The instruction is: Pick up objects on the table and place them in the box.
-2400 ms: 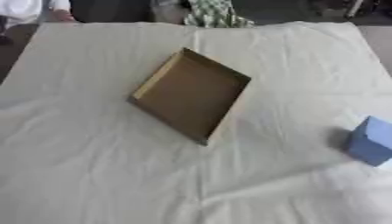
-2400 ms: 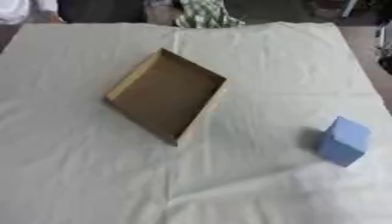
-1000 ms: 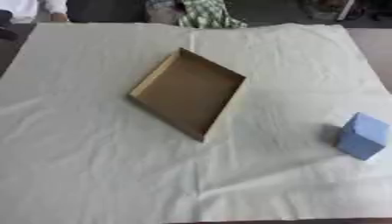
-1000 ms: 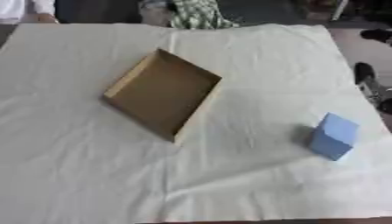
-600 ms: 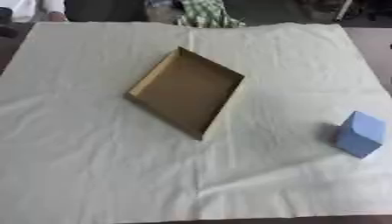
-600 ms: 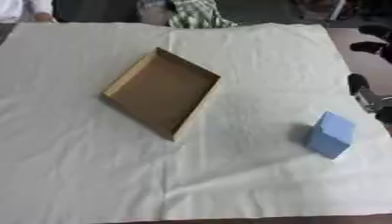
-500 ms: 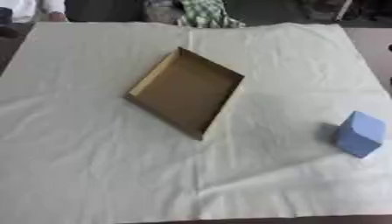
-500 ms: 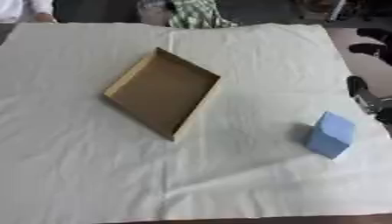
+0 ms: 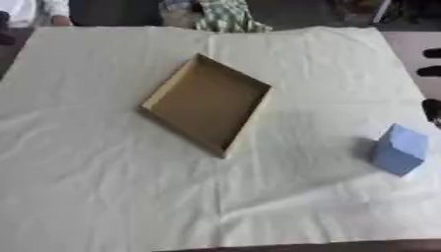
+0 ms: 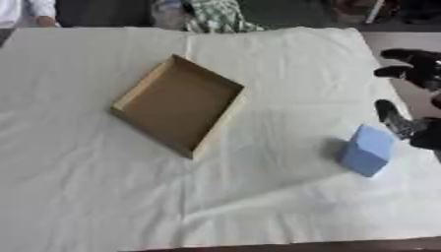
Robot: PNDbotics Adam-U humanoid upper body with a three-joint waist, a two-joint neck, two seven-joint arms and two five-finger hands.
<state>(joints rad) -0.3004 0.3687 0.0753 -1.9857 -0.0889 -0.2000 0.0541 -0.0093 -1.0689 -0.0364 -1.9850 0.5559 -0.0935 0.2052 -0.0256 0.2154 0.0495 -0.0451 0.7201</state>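
Observation:
A shallow brown cardboard box [image 9: 206, 103] lies open and empty, turned like a diamond, a little left of the table's middle. A light blue block [image 10: 366, 150] stands on the white cloth to the right of the box. My right hand [image 10: 412, 69] comes in at the right edge, black fingers spread and open, holding nothing. One finger [image 10: 392, 118] hangs just above and to the right of the block, apart from it. The left hand shows in neither view.
A creased white cloth [image 9: 103, 187] covers most of the table. Its front edge [image 9: 258, 246] runs along the bottom. At the far edge lie a green checked fabric [image 9: 226, 15] and a person's white sleeve [image 9: 34, 7].
My right hand has come into view from the right edge and reached closer to the blue block. Box and block have stayed in place.

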